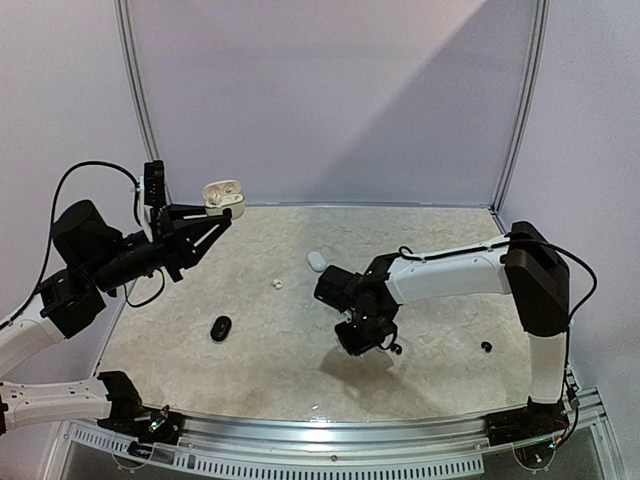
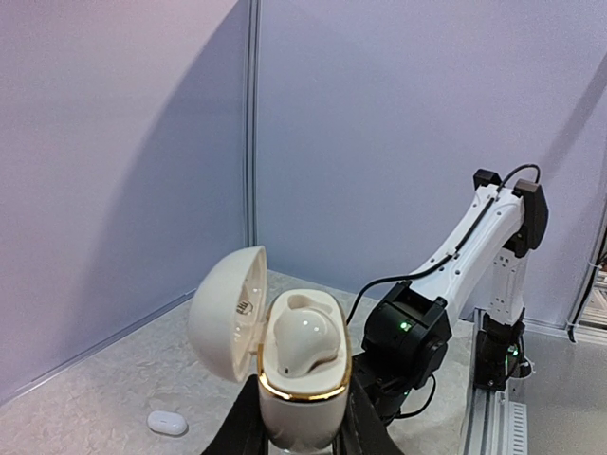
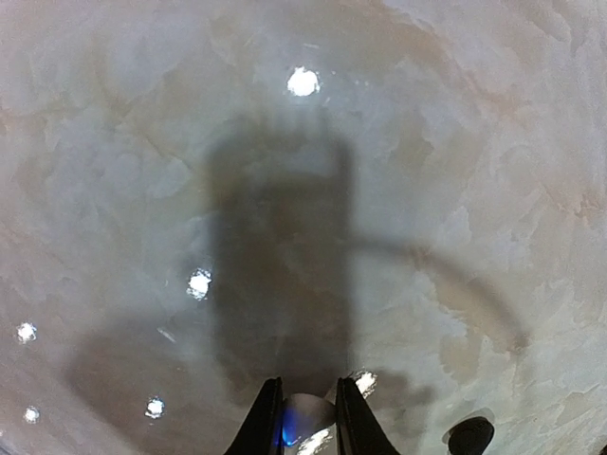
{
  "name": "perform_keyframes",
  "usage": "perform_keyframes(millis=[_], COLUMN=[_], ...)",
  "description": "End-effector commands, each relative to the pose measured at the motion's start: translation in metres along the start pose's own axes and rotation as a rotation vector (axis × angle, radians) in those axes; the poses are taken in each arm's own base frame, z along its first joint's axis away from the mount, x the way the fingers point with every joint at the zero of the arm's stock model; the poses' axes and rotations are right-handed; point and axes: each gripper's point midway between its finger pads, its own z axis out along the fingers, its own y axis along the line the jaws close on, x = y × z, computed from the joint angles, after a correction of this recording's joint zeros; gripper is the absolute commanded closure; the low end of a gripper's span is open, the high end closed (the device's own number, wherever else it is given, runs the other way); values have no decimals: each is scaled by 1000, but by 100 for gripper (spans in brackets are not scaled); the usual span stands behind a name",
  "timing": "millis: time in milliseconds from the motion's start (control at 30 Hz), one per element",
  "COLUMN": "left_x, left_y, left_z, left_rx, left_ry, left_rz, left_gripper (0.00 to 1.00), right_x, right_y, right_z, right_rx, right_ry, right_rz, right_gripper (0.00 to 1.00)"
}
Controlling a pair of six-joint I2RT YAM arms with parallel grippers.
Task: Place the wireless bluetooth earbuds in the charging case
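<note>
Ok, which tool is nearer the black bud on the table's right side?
Right. The right tool, pinching a white bud, hovers some way left of the black bud; the left tool, holding the open white case, is raised at the far left.

No word, brand, number or sign can be read in any of the three views. The only print that shows is a small dark block of print (image 2: 245, 308) in the left wrist view. It sits on the inner face of the open lid (image 2: 226, 318) of the glossy white pebble-shaped charging case with a gold rim (image 2: 302, 403), and it is too small and blurred for any letter or figure to be made out.
</note>
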Motion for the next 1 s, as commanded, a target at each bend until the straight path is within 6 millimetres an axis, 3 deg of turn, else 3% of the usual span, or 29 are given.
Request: perform_keyframes(millis=[0, 133, 233, 300, 367, 433, 567, 733, 800, 967], left_x=[0, -3, -8, -16, -27, -39, -48, -51, -52, -55], left_y=[0, -3, -10, -21, -37, -56, -75, -84, -86, -90], left_z=[-3, -3, -2, -2, -4, -9, -14, -15, -15, -17], left_rx=[4, 23, 67, 129, 218, 330, 445, 508, 522, 541], left_ry=[-6, -15, -32, -55, -83, -109, -116, -122, -125, -133], left_rz=[3, -6, -6, 5, 23, 56, 86, 145, 161, 190], left_gripper=[100, 100, 100, 100, 100, 100, 100, 100, 100, 100], right_x=[-20, -61, -98, -116, -122, -120, -98, -60, -48, -28], right_y=[8, 23, 34, 38, 35, 34, 46, 92, 110, 146], right_z=[-32, -98, -185, -256, -330, -386, -478, -543, -552, -546], right_rx=[-82, -189, -301, -392, -473, -538, -718, -890, -964, -1028], right_ry=[-104, -309, -559, -757, -961, -1129, -1380, -1537, -1544, -1544], right_rz=[-4, -51, -120, -160, -207, -262, -411, -695, -791, -970], right_gripper=[91, 91, 90, 91, 92, 94, 98, 100, 100, 100])
